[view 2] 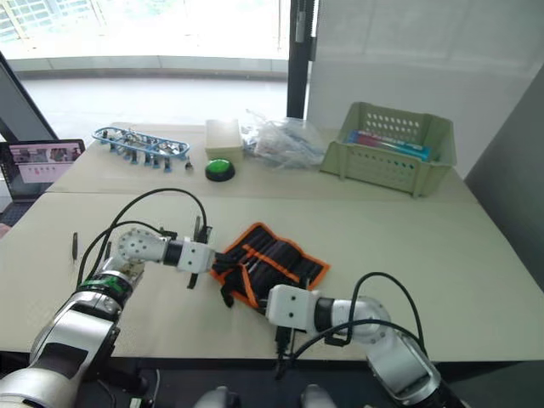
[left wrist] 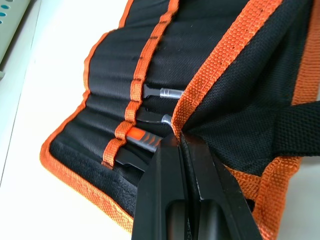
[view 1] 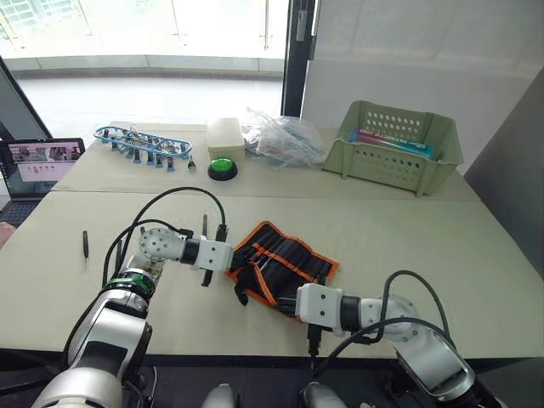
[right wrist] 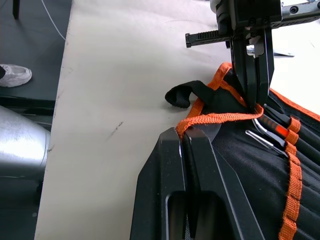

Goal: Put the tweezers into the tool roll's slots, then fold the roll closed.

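- Left eye view puts the tool roll at the near middle of the desk, lying open with its slot row up and its orange trim showing all round.
- Left wrist view shows slim tools seated in the slots, among them one with an orange band; I cannot tell how many are tweezers.
- One loose tweezer lies at about 9 o'clock from the roll, well apart from it near the desk's left edge, and another slim dark tool lies just beyond the left arm, so the filling looks unfinished to me.
- The left gripper has its fingers pinched tight on the orange trim at the roll's 9 o'clock edge.
- The right gripper has its fingers closed on the same trim at about 6 o'clock; the hem runs taut between the two.
- A black strap curls loose on the desk beside that edge.
- Risk, as I judge it: folding now would shut the roll without the stray tweezer.
- The thin hem could also slip from one pinch if the arms pull unevenly, dropping the flap crooked or dragging the whole roll and shaking seated tools out.
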{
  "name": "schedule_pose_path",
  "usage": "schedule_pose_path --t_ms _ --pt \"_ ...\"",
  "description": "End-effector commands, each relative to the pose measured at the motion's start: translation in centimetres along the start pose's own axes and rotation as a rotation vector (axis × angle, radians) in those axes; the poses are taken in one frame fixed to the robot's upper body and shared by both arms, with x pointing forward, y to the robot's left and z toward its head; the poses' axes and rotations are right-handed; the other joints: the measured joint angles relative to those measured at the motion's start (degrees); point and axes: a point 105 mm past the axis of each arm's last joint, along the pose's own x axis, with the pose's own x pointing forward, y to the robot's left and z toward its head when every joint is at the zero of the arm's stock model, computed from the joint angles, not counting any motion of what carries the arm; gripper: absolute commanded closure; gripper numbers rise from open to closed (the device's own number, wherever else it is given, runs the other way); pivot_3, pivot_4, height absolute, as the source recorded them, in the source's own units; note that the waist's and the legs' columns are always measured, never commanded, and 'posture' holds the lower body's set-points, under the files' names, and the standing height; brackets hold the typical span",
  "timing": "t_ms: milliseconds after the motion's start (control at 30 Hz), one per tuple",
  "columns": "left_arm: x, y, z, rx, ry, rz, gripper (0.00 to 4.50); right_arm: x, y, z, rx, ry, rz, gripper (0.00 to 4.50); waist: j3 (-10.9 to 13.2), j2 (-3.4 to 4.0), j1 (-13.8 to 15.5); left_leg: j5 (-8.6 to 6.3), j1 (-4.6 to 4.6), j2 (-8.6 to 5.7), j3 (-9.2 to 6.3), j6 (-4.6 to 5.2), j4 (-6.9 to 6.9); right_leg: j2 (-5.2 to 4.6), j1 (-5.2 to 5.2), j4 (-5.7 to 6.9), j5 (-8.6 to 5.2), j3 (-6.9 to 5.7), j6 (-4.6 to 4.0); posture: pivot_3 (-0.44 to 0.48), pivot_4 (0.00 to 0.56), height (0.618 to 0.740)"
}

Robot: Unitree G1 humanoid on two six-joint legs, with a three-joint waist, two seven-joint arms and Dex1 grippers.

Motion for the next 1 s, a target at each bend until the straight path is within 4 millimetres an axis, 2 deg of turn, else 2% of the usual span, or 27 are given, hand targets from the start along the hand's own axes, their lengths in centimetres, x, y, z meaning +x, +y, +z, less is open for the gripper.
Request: schedule_pose_path --t_ms 33,233,500,833,1000 --pt "-0.2 2.8 0.6 0.047 0.017 0.092 4.48 0.2 -0.3 1.2 -0.017 -0.036 -0.011 4.5 0.0 -0.01 0.1 0.0 0.0 -0.01 0.0 0.0 0.0 0.0 0.0 0.0 0.0 0.01 0.0 0.0 0.15 0.738" --pt "-1.2 3.1 0.2 0.02 0.021 0.126 4.48 0.1 -1.4 -0.3 -0.021 0.041 -0.046 4.5 0.0 -0.02 -0.3 0.0 0.01 -0.01 0.0 0.0 0.0 0.03 -0.01 0.01 -0.01 0.05 0.05 0.0 0.15 0.738" --pt "-3.2 1.2 -1.0 -0.025 0.031 0.119 4.48 0.6 -1.3 -1.0 -0.026 0.075 -0.033 4.5 0.0 -0.02 -0.7 0.0 0.01 0.01 0.0 0.0 0.0 0.06 -0.04 0.04 -0.01 0.09 0.05 0.0 0.15 0.738" --pt "-4.0 -0.6 -0.8 0.106 0.033 0.062 4.48 1.0 -0.7 0.1 0.027 0.022 0.006 4.5 0.0 -0.02 -0.6 0.0 0.0 0.03 0.0 0.0 0.0 0.08 -0.05 0.04 0.01 0.09 0.02 0.0 0.15 0.738" --pt "-4.4 -0.8 -0.8 0.127 0.036 0.058 4.48 1.3 -0.6 0.8 0.029 -0.001 0.037 4.5 0.0 -0.02 -0.5 0.0 0.01 0.03 0.01 0.0 0.0 0.07 -0.04 0.04 0.01 0.09 0.03 0.0 0.15 0.738"
